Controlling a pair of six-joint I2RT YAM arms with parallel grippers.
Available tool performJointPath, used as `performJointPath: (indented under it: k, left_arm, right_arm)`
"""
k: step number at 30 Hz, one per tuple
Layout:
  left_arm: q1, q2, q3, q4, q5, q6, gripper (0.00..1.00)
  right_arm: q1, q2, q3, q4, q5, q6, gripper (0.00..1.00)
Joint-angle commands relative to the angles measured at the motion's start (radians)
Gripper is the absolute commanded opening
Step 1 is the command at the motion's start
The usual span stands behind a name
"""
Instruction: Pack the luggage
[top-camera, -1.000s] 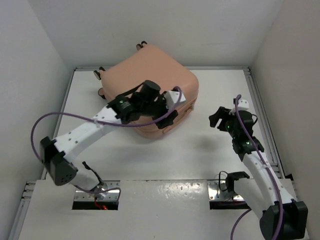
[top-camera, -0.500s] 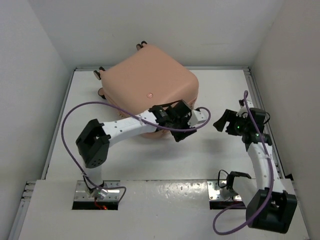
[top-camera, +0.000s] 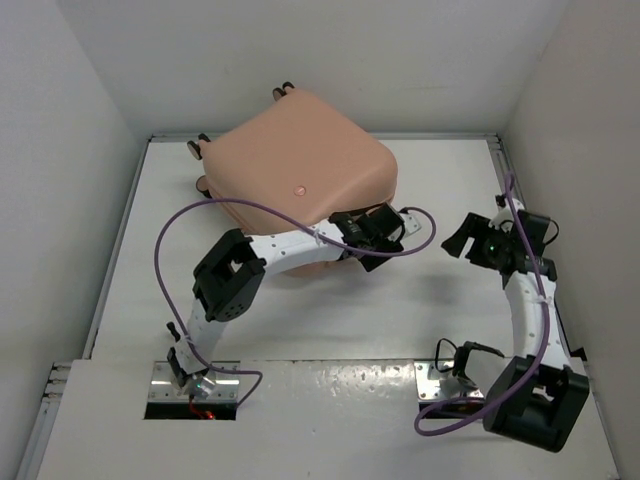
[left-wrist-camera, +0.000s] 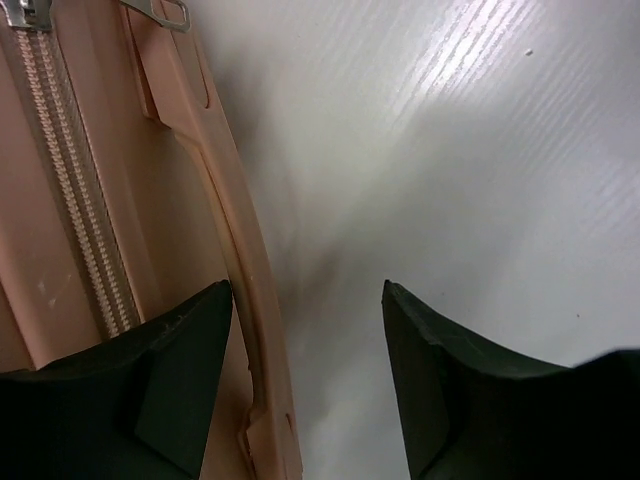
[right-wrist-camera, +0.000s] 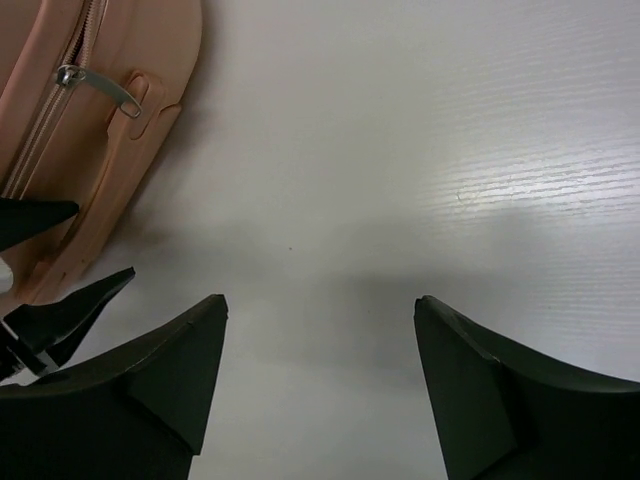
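The suitcase (top-camera: 300, 170) lies back-left on the bench (top-camera: 420, 320). The left hand (top-camera: 385, 232) sits at its near-right side, the right hand (top-camera: 462, 238) farther right, apart.

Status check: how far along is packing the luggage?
Done, apparently: the luggage lies closed, and its zipper is meshed where the left wrist view shows it. In hand: the left pincer is open at the side handle, gripping nothing. The right pincer hangs open over the table. Left: the zipper pull sits by the handle; whether the zip is closed all round cannot be seen.
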Motion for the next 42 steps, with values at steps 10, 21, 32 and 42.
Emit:
performJointPath:
  k: [10,21,32,42]
  left_arm:
    - [0.116,-0.004,-0.168,-0.01,0.125,-0.037,0.52]
    - [0.117,-0.11,-0.447,0.054,0.094,-0.028,0.34]
    - [0.195,-0.522,-0.794,0.195,0.404,0.195,0.06]
    - [0.245,-0.502,-0.756,0.175,0.464,0.167,0.03]
  right_arm:
    - [-0.096,0.153,0.026,0.126,-0.33,-0.08,0.82]
    - [-0.004,0.302,0.022,0.31,-0.361,0.0,0.79]
    - [0.224,0.349,-0.205,0.898,-0.533,0.201,0.73]
    - [0.531,0.488,-0.282,1.365,-0.406,0.431,0.49]
